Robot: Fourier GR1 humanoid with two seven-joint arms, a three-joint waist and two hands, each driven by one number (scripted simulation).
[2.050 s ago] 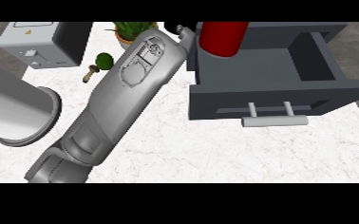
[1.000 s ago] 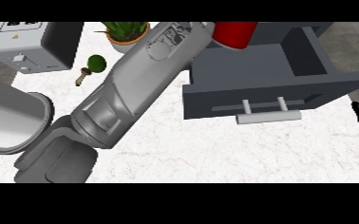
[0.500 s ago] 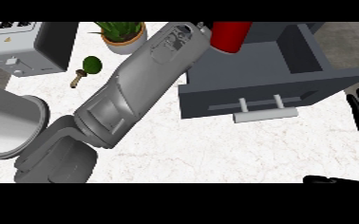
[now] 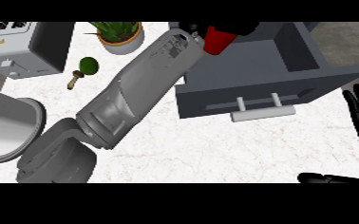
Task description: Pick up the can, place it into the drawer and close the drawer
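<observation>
Left forearm (image 4: 133,95) runs diagonally from the lower left up to top centre. Left hand (image 4: 191,28) is black, at the top edge, fingers curled round the red can (image 4: 220,42), pinching its upper part. The can is upright, held at the back left corner of the open grey drawer (image 4: 280,78), over the drawer's inside; cannot tell if it touches the drawer floor. Drawer handle (image 4: 261,112) faces the lower edge, nothing on it. Right hand (image 4: 328,178) shows only at the right edge and lower right corner, fingers straight and spread, holding nothing, well apart from the can. On the white table (image 4: 210,147): potted plant (image 4: 119,34) top left, small green fruit (image 4: 88,66) below it, grey appliance (image 4: 35,47) far left, pale cylinder on a wider round base at the left edge.
</observation>
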